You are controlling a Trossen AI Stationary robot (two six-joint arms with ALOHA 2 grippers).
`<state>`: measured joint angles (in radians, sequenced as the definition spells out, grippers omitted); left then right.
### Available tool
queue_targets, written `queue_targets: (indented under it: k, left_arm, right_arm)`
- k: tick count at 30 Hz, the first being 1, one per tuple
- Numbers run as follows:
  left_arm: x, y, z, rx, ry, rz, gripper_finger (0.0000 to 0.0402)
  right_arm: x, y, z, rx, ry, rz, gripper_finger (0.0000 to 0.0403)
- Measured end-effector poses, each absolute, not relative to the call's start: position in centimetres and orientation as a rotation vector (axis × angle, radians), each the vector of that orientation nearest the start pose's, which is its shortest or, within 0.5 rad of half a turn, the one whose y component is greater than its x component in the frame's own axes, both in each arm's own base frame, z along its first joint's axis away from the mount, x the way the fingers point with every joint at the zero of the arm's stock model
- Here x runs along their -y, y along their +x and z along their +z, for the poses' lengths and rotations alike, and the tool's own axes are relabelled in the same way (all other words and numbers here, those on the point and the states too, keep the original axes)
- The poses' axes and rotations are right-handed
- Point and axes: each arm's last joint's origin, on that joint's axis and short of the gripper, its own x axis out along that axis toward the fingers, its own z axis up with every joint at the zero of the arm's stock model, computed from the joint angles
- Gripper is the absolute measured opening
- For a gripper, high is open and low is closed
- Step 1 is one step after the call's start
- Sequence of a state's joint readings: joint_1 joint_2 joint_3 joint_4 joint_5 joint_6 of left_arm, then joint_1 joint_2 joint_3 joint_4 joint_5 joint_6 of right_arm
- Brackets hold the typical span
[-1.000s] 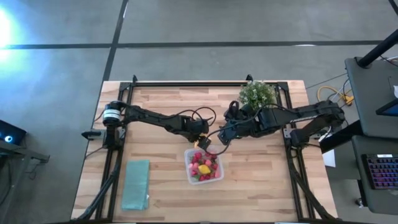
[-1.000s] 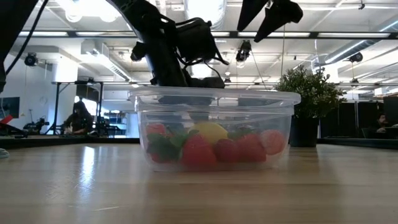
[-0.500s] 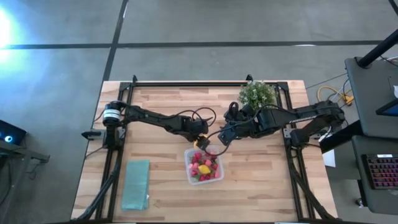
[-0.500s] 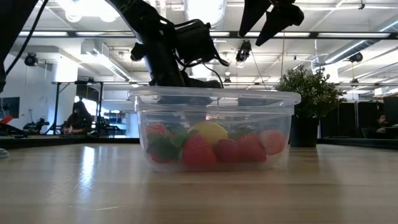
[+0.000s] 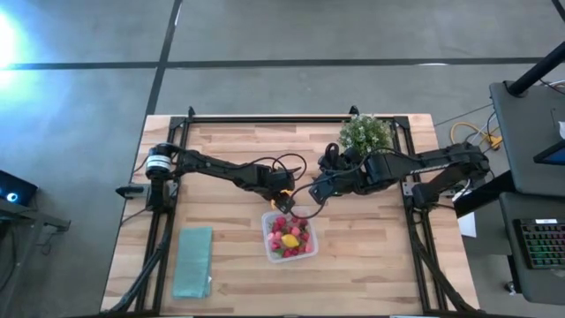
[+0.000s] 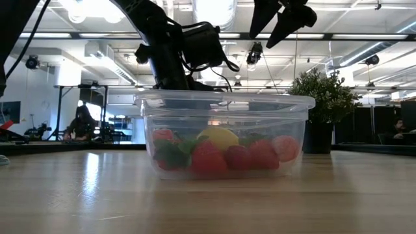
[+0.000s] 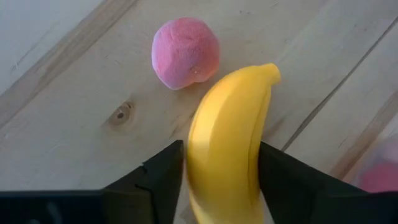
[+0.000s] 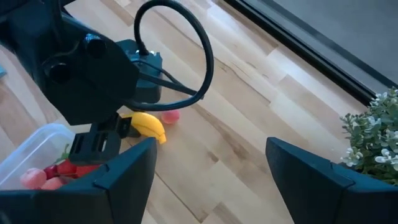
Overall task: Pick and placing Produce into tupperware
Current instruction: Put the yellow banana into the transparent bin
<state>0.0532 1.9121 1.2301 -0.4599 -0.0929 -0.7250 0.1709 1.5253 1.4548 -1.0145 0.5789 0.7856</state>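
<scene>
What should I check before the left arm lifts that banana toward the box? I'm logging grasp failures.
1. Left end effector fingers either side of the yellow toy banana: ok.
2. Grip firm: cannot tell.
3. Pink round toy fruit apart from the fingers: ok, though very close to the banana's side.
4. Clear plastic box has room: ok, partly filled.
5. Right end effector open, close to the left one: not ok, crowded.
</scene>
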Motion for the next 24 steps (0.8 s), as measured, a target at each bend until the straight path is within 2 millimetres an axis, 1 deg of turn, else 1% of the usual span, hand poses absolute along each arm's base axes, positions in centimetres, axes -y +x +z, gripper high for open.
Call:
queue_targets:
  k: [4,7,10,15,17,19,22,24]
  left_arm:
    - [-2.3,37.6,15.8,-1.040,-0.623,0.531,0.0148]
    - [-2.2,37.5,16.4,-1.030,-0.617,0.519,0.0135]
    - [-2.3,37.3,18.0,-0.990,-0.602,0.503,0.0131]
    - [-2.2,36.1,22.2,-0.906,-0.603,0.495,0.0129]
    - [-1.9,35.4,24.0,-0.863,-0.612,0.461,0.0129]
    - [-1.4,34.8,25.5,-0.831,-0.639,0.390,0.0129]
    - [-0.4,34.5,26.4,-0.851,-0.698,0.246,0.0136]
    - [0.5,34.4,26.4,-0.881,-0.725,0.165,0.0143]
  right_arm:
    - [-3.5,29.8,32.8,-0.796,0.309,-0.727,0.0290]
    - [-3.5,29.8,32.8,-0.796,0.310,-0.728,0.0288]
    - [-3.5,29.8,32.8,-0.792,0.321,-0.732,0.0288]
    - [-3.5,29.8,32.8,-0.791,0.323,-0.734,0.0290]
    - [-3.5,29.8,32.8,-0.792,0.324,-0.734,0.0289]
    - [-3.5,29.8,32.8,-0.792,0.324,-0.734,0.0288]
    - [-3.4,29.8,32.8,-0.795,0.332,-0.733,0.0289]
    - [-3.4,29.8,32.8,-0.797,0.331,-0.733,0.0290]
